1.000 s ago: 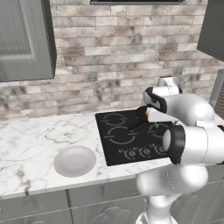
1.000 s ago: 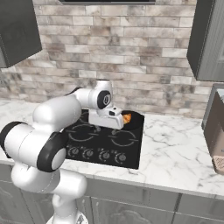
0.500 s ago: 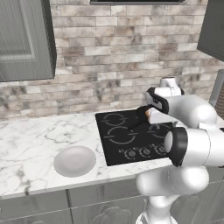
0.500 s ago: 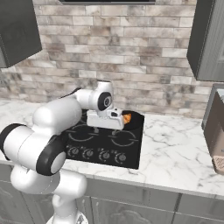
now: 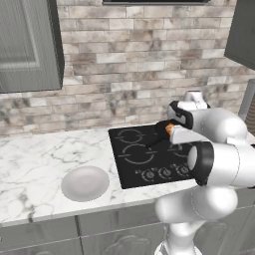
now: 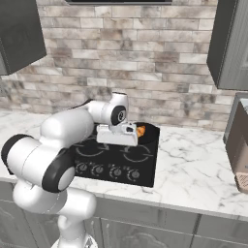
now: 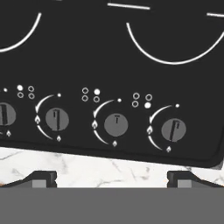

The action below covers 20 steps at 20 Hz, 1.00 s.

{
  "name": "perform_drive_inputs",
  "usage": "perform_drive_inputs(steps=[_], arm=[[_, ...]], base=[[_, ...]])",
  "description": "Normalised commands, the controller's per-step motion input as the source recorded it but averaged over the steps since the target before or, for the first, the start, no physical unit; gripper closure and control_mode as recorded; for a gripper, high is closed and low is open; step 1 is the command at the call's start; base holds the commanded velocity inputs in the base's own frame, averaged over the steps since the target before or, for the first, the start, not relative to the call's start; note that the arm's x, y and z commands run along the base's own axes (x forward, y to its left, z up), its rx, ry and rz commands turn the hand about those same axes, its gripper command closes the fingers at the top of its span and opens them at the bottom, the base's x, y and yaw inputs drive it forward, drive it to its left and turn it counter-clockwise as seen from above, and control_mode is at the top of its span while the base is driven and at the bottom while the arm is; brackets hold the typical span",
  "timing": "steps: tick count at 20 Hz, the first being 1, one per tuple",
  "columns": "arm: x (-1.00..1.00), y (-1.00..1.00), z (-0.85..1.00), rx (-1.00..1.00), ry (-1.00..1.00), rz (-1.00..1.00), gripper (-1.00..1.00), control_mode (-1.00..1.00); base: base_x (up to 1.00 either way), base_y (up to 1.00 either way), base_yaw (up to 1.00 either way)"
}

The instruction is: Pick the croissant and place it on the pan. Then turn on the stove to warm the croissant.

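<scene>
Kitchen counter of white marble with grey veins (image 5: 35,164), backed by a wall of grey and tan stone bricks (image 5: 139,74). Set into the counter is the stove, a flat black glass cooktop (image 5: 142,164) with thin grey burner rings and a row of round dark knobs (image 7: 116,125) along its near edge. In the hand view the knobs sit side by side, each with small flame marks beside it, and a strip of marble lies just below them.

The white robot arm (image 6: 63,131) reaches over the cooktop. The two-finger gripper (image 7: 112,177) has its two dark fingertips (image 7: 43,177) set wide apart, with nothing between them, hanging above the counter's edge near the knobs.

The croissant, a small golden-orange pastry (image 6: 140,130), lies in the small round black frying pan (image 6: 149,131) at the back right part of the cooktop. The robot's hand hides most of the pan; in the left base view the croissant (image 5: 169,129) shows as a small orange patch just beside the wrist.

A pale grey round plate (image 5: 85,183) rests on the marble to the left of the stove, well apart from the pan. Dark grey cabinets (image 5: 27,45) hang on the wall above.
</scene>
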Motion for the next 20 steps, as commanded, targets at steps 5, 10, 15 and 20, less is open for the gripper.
perform_drive_inputs(steps=[5,10,15,20], arm=[[0.05,0.02,-0.22,0.00,0.02,0.05,-1.00,-1.00],[0.01,0.01,-0.18,0.00,0.02,0.02,-1.00,-1.00],[0.00,0.00,-0.16,0.00,0.00,0.01,-1.00,-1.00],[0.01,0.00,-0.19,0.00,0.00,0.00,-1.00,-1.00]], base=[[0.00,0.00,0.00],[0.00,0.00,0.00],[0.00,0.00,0.00],[0.00,0.00,0.00]])
